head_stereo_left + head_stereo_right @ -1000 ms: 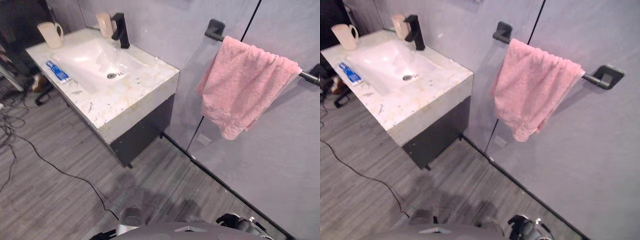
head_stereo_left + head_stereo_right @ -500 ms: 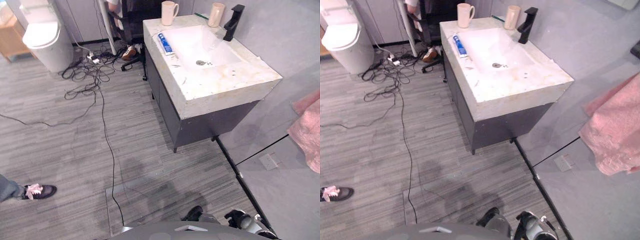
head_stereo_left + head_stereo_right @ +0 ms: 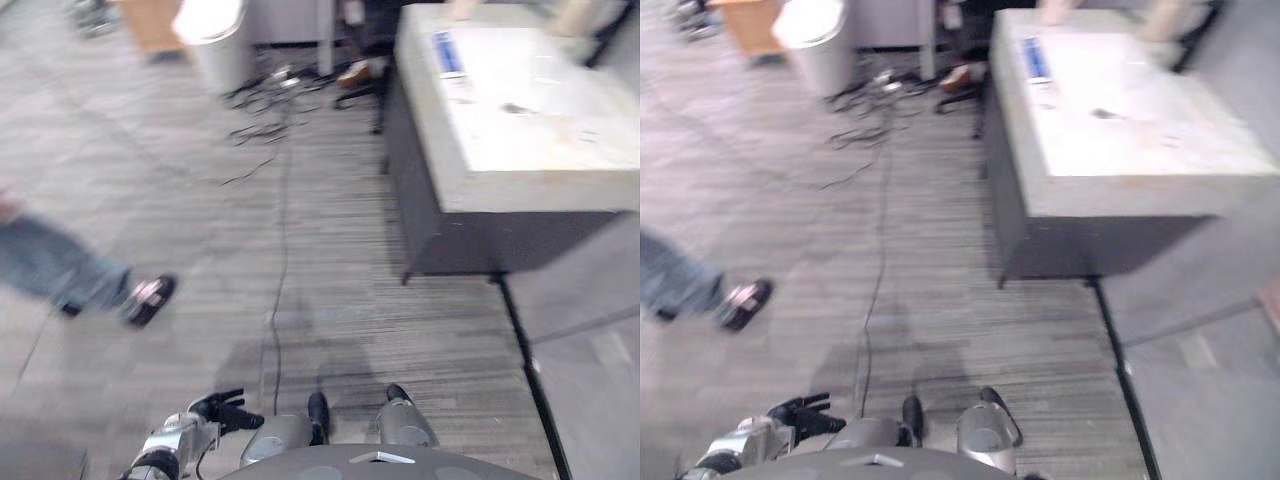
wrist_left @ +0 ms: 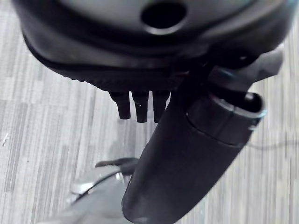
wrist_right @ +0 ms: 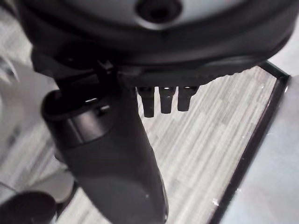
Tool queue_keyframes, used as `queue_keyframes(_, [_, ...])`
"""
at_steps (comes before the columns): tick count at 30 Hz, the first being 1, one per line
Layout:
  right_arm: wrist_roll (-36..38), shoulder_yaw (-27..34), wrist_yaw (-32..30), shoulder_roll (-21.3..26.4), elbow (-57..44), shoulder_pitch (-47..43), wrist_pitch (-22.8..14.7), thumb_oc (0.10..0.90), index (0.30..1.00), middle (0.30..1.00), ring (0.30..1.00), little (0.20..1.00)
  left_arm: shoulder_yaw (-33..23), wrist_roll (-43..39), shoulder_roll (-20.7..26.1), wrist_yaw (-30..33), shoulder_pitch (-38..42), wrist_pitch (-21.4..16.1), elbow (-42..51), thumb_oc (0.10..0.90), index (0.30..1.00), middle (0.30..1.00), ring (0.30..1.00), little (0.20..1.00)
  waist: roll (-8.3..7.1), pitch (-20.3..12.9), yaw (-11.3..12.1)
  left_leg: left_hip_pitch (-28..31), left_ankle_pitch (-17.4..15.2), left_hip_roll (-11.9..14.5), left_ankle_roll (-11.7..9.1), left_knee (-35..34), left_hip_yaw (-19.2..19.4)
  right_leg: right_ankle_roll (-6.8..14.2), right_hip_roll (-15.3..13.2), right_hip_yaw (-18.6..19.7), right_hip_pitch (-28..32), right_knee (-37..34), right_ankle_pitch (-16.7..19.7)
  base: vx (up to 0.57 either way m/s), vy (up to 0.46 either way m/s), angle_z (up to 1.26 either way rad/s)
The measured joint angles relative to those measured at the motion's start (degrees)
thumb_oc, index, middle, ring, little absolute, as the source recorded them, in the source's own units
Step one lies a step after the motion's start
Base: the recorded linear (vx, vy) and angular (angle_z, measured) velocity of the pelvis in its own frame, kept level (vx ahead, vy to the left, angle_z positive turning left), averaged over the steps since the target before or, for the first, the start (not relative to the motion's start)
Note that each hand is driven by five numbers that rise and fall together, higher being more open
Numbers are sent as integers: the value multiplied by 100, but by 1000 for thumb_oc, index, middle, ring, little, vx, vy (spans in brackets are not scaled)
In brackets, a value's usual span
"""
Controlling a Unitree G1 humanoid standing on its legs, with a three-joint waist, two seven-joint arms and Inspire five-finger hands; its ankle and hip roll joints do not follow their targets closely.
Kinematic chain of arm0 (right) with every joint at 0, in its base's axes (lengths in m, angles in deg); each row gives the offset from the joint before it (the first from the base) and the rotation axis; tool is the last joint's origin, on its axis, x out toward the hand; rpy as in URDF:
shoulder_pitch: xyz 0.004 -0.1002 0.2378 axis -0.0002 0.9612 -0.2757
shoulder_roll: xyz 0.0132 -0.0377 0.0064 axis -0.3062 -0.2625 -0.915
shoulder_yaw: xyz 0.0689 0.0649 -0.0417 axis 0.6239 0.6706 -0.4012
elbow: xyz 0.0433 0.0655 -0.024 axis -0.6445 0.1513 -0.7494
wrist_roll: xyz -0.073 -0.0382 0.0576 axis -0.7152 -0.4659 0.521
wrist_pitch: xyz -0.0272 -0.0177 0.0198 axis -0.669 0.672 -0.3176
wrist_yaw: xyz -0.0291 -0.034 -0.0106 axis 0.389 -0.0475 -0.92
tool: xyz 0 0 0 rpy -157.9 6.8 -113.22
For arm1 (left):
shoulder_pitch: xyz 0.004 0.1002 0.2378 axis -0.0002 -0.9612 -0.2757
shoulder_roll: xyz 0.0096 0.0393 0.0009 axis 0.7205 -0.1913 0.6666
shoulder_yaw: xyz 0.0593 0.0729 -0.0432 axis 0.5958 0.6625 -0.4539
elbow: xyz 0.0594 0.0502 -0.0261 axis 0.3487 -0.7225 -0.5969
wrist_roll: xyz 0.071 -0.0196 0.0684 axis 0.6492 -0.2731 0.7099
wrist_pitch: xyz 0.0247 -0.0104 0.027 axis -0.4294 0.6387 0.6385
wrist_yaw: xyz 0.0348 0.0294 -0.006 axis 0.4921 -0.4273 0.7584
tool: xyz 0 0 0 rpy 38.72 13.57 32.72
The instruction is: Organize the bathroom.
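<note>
At the far right stands a white stone counter (image 3: 520,160) on a dark cabinet (image 3: 1090,245), with a white sink (image 3: 1140,85) sunk into it. Just beside the sink lies a blue tube of toothpaste (image 3: 447,52). 2 pale mugs (blurry) sit at the back edge. On the grey wood floor (image 3: 330,290), loose black cords (image 3: 265,110) trail past a white bin (image 3: 215,40). A person's leg and dark shoe (image 3: 148,298) show at the left. Low down, the left hand (image 3: 225,412) hangs with fingers (image 4: 135,105) straight and holding nothing; the right hand (image 5: 112,140) has fingers (image 5: 161,100) straight too, also holding nothing.
</note>
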Motion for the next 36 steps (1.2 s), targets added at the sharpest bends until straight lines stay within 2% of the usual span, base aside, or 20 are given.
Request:
queue_keyframes(2, [-18,-176,-37,214,-94,-99,-64,800,900,900,900,900,-230,-99,-140,30,-426,76,89,800,900,900,900,900,231,77,84,-92,238,256,53,-208,143,-488,-19,-563,-174,630,64,-110,-32,25])
queue_keyframes(3, [2,-158,-49,337,-127,-108,-9,800,900,900,900,900,-352,-105,-249,14,-640,80,175,800,900,900,900,900,355,90,209,-110,258,457,-44,-259,245,-484,111,-785,-233,989,-72,-81,-6,-27])
queue_keyframes(4, [13,-114,-64,395,-180,-132,32,800,900,900,900,900,-342,-105,-228,-28,-773,116,149,800,900,900,900,900,320,90,265,-119,242,529,-134,-290,347,-441,135,-908,-187,984,-113,-80,-13,-35])
queue_keyframes(6, [26,-7,-145,396,-246,-253,49,800,900,900,900,900,-327,-101,-151,-61,-920,184,-69,800,900,900,900,900,-43,95,304,-160,177,472,-313,-304,517,-453,42,-853,110,402,-216,-84,-16,-41])
queue_keyframes(7, [71,93,-330,474,-534,-568,57,800,900,900,900,900,-265,-94,-316,-123,-777,307,-323,800,900,900,900,900,-163,184,233,-263,62,596,-422,13,451,-535,55,-983,236,-197,163,-73,-11,-57])
queue_keyframes(9, [138,106,-418,695,-866,-647,-20,800,900,900,900,900,-214,-95,-455,-225,-649,308,-310,800,900,900,900,900,-136,174,208,-98,-12,840,-467,148,325,-568,142,-1127,473,-646,553,-18,-6,-21])
queue_keyframes(11, [267,115,-427,786,-826,-829,16,800,900,900,900,900,103,177,-511,-102,-478,321,-429,800,900,900,900,900,94,79,7,146,-66,1179,-542,164,316,-585,321,-1297,559,-738,595,34,-8,23])
queue_keyframes(14, [269,128,-434,812,-909,-859,20,800,900,900,900,900,32,106,-555,-39,-481,296,-440,800,900,900,900,900,53,123,-12,93,24,1126,-748,519,56,-610,300,-1059,554,-757,566,62,91,-1])
queue_keyframes(17, [268,14,-354,696,-943,-839,108,800,900,900,900,900,-138,-97,-660,3,-507,188,-281,800,900,900,900,900,-248,240,194,-420,16,697,-884,2022,-1283,-660,-13,-559,742,-824,597,38,242,-50])
queue_keyframes(19, [241,-19,-386,772,-969,-774,146,800,900,900,900,900,-114,-143,-759,63,-605,173,-288,800,900,900,900,900,-29,129,139,-290,-179,1187,-906,1750,-1463,-561,-20,-564,760,-829,717,-39,385,-75])
queue_keyframes(21, [242,-31,-395,923,-1050,-725,154,800,900,900,900,900,50,-84,-731,108,-589,181,-512,800,900,900,900,900,159,89,-136,-299,-413,1650,-759,1473,-985,-284,-75,-569,706,-804,850,-158,458,-36])
queue_keyframes(23, [238,-7,-390,1095,-1046,-715,146,800,900,900,900,900,245,-74,-708,161,-472,222,-542,800,900,900,900,900,227,122,-247,-302,-686,1402,-729,1234,-790,-107,-346,-451,542,-738,872,-135,325,-6])
queue_keyframes(25, [227,58,-288,1051,-962,-617,274,800,900,900,900,900,226,-178,-575,161,-360,207,-469,800,900,900,900,900,-63,248,-204,-407,-466,567,-433,967,-601,-161,-1181,-360,530,-1182,977,-153,414,12])
queue_keyframes(26, [227,58,-288,1051,-962,-617,274,800,900,900,900,900,226,-178,-575,161,-360,207,-469,800,900,900,900,900,-63,248,-204,-407,-466,567,-433,967,-601,-161,-1181,-360,530,-1182,977,-151,479,29])
queue_keyframes(27, [225,56,-217,884,-836,-653,282,800,900,900,900,900,244,-362,-511,179,-205,192,-509,800,900,900,900,900,-72,351,-141,-632,-536,213,-235,1265,-542,-329,-1488,-318,492,-1219,1653,-35,181,-6])
queue_keyframes(28, [212,13,-155,797,-832,-728,272,800,900,900,900,900,217,-435,-529,238,-163,173,-491,800,900,900,900,900,-6,405,-14,-641,-510,186,-164,1235,-380,-299,-1506,-350,412,-1326,1996,-35,181,-6])
queue_keyframes(30, [-34,-126,-165,788,-807,-810,331,800,900,900,900,900,152,-613,-512,279,-174,155,-494,800,900,900,900,900,27,417,63,-642,-545,155,-102,1231,-283,-248,-1543,-509,363,-1362,2206,27,124,-37])
queue_keyframes(31, [-18,-142,-137,804,-821,-815,317,800,900,900,900,900,-73,-623,-504,356,-210,137,-519,800,900,900,900,900,68,398,126,-600,-496,143,-45,1117,-222,114,-1418,-599,389,-1158,1766,58,186,-31])
queue_keyframes(34, [-35,-149,-130,692,-766,-710,304,800,900,900,900,900,-437,-716,-437,309,-307,-59,-644,800,900,900,900,900,-108,357,337,-517,-494,67,-31,1054,-5,-38,-1325,-867,505,-941,1219,88,111,-33])
queue_keyframes(36, [-246,-141,-121,689,-666,-703,253,800,900,900,900,900,-468,-727,-434,277,-465,-120,-684,800,900,900,900,900,-82,361,397,-491,-596,90,21,1179,97,-39,-1389,-1098,593,-1047,1125,163,0,-41])
